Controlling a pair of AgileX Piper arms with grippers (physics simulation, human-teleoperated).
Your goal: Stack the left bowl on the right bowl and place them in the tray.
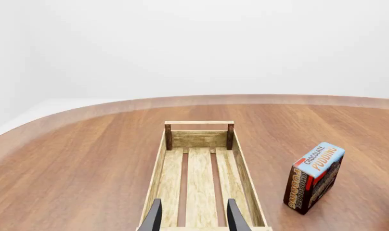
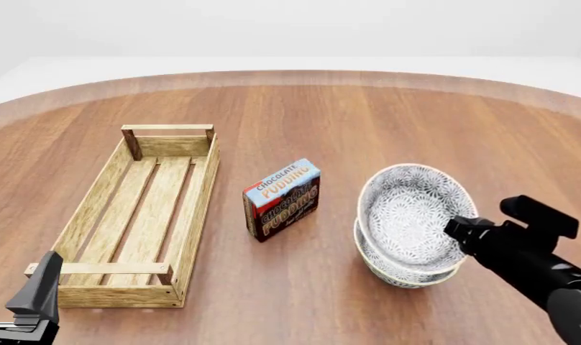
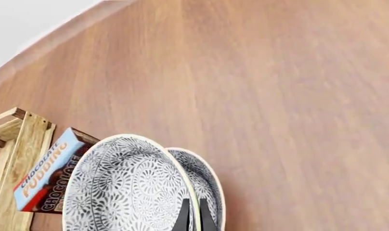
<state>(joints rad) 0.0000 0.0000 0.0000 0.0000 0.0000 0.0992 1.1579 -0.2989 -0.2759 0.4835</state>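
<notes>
**Top bowl in right tool; tray lies to the left**

Left wrist view: left tool [image 1: 194, 215] fingers apart, nothing between them, looking straight down the tray [image 1: 200, 180]. Tray's long axis runs away from the arms toward the far edge of the worktop [image 1: 85, 159]. Tray holds nothing. Pudding box [image 1: 314, 177] stands just beside it, on the side toward the bowls.

Front view: tray [image 2: 92, 205] sits by the near-left part of the worktop. Top bowl [image 2: 413, 213] tilted, held above the lower bowl [image 2: 387, 269], near the near-right edge. Right tool [image 2: 460, 228] at the top rim on its right side. Box [image 2: 282, 199] stands between bowls and tray. Judgement: carry goes leftward, over or around the box; right arm is the one on the bowls.

Right wrist view: right tool [image 3: 193, 217] fingers close together, pinching the top bowl [image 3: 127, 187] rim; lower bowl [image 3: 204, 180] rim just outside.
</notes>
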